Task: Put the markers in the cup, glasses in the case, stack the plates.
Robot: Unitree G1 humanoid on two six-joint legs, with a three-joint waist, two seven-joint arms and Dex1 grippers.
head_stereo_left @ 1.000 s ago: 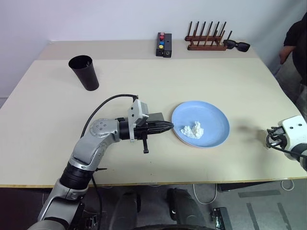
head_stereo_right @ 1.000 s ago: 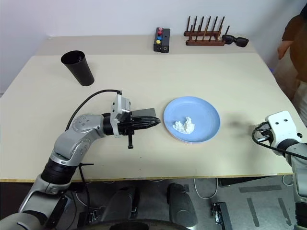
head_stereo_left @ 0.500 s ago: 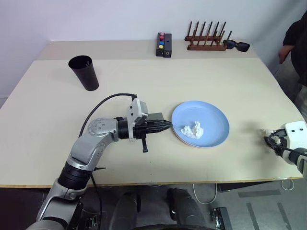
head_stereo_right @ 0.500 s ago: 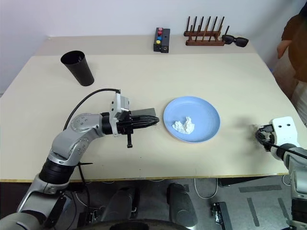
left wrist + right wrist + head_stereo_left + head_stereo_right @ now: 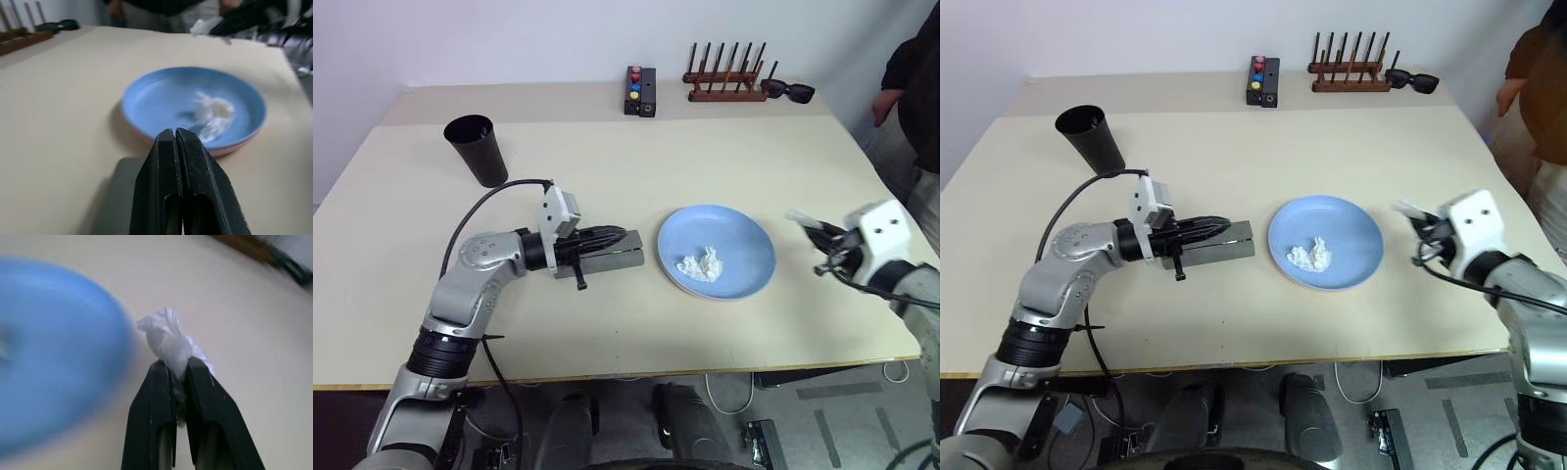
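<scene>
The right gripper (image 5: 177, 369), at the right edge of the head views, is pinching 1 crumpled white tissue wad (image 5: 168, 342) between its nearly closed fingers, holding it above the table (image 5: 754, 147) just right of the plates. The left gripper (image 5: 625, 236), left of centre, is lying with its 2 black fingers pressed fully together, holding nothing, above 1 grey case (image 5: 628, 257) that is lying closed on the table. 1 light blue plate (image 5: 744, 245) is sitting at centre right, carrying a 2nd white tissue wad (image 5: 701, 264); a salmon pink rim (image 5: 230, 148) is showing beneath its near edge in the left wrist view, so 2 plates are lying stacked. 1 black cup (image 5: 476, 150) is standing upright at upper left. Along the top edge are sitting 1 small black button box (image 5: 639, 90), 1 wooden rack (image 5: 724, 88) and 1 pair of black sunglasses (image 5: 790, 92). A person (image 5: 913, 78) is standing at the upper right.
</scene>
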